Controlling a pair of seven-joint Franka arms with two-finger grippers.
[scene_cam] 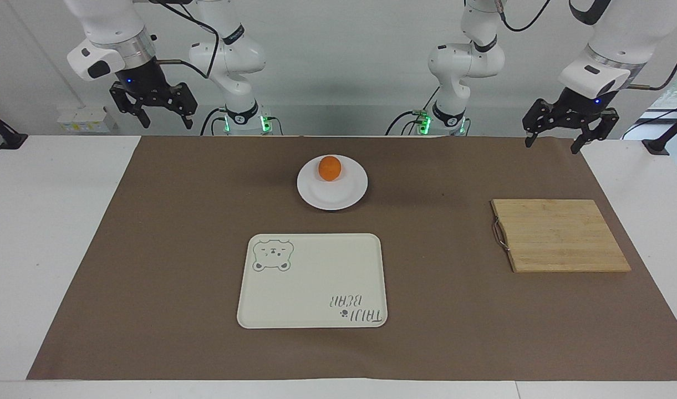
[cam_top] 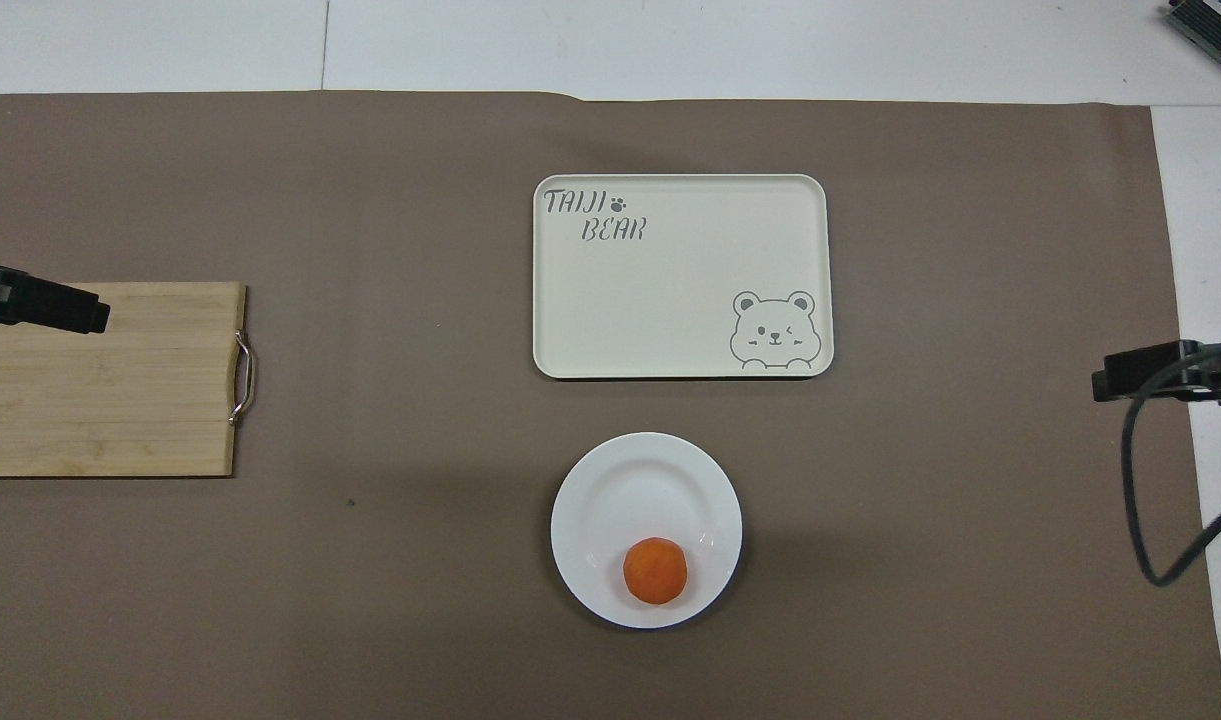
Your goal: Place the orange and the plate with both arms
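The orange point(scene_cam: 330, 168) is resting on the white plate point(scene_cam: 332, 195), nearer the robots than the bear tray point(scene_cam: 311, 280), while both the left gripper point(scene_cam: 556, 132) and right gripper point(scene_cam: 154, 112) are being held spread, empty, raised

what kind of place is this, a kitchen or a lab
Most likely a robotics lab: two white arms bolted at a table's edge, a brown paper mat laid as a work surface, and staged props, an orange on a plate.

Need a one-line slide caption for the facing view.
Orange on plate, tray and cutting board on mat; left gripper and right gripper wait open.
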